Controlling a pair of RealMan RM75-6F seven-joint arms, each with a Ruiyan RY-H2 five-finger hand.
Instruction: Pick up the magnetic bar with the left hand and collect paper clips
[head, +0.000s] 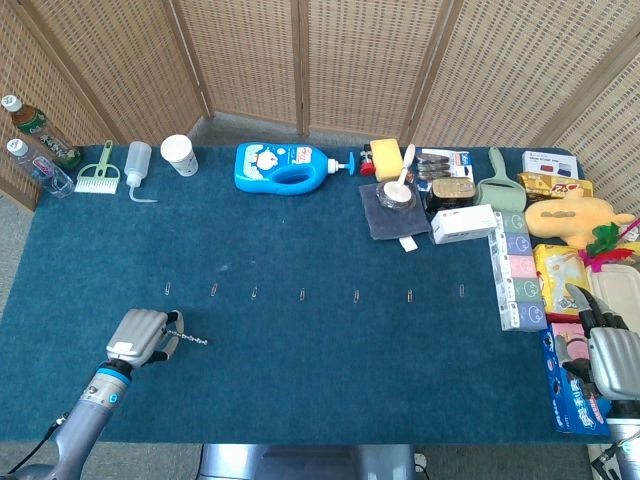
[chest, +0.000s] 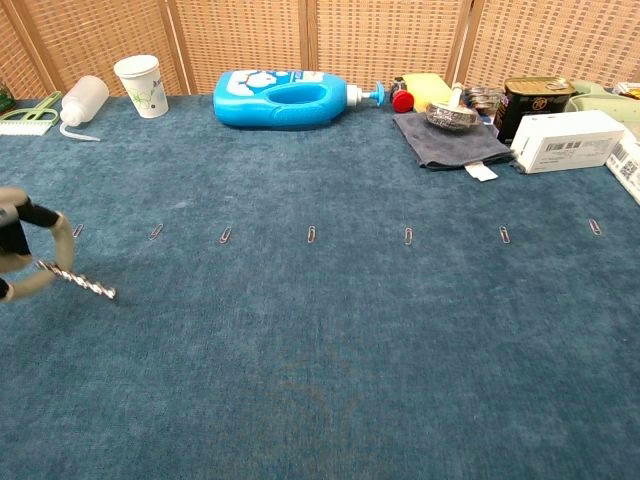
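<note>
My left hand (head: 139, 337) (chest: 22, 245) pinches one end of the beaded silver magnetic bar (head: 190, 337) (chest: 80, 282) at the table's front left. The bar sticks out to the right, tilted downward, its far tip near the blue cloth. A row of several paper clips lies across the middle of the table, from the leftmost (head: 166, 289) (chest: 156, 231) to the rightmost (head: 461, 291) (chest: 594, 227). The bar lies in front of the left end of that row. My right hand (head: 610, 358) hovers at the far right over the clutter, fingers curled, holding nothing that I can see.
A blue detergent bottle (head: 285, 166), white cup (head: 180, 154), squeeze bottle (head: 140, 165) and small brush (head: 99, 176) line the back edge. Boxes, a grey cloth (head: 393, 214), tins and a plush toy (head: 575, 215) crowd the right side.
</note>
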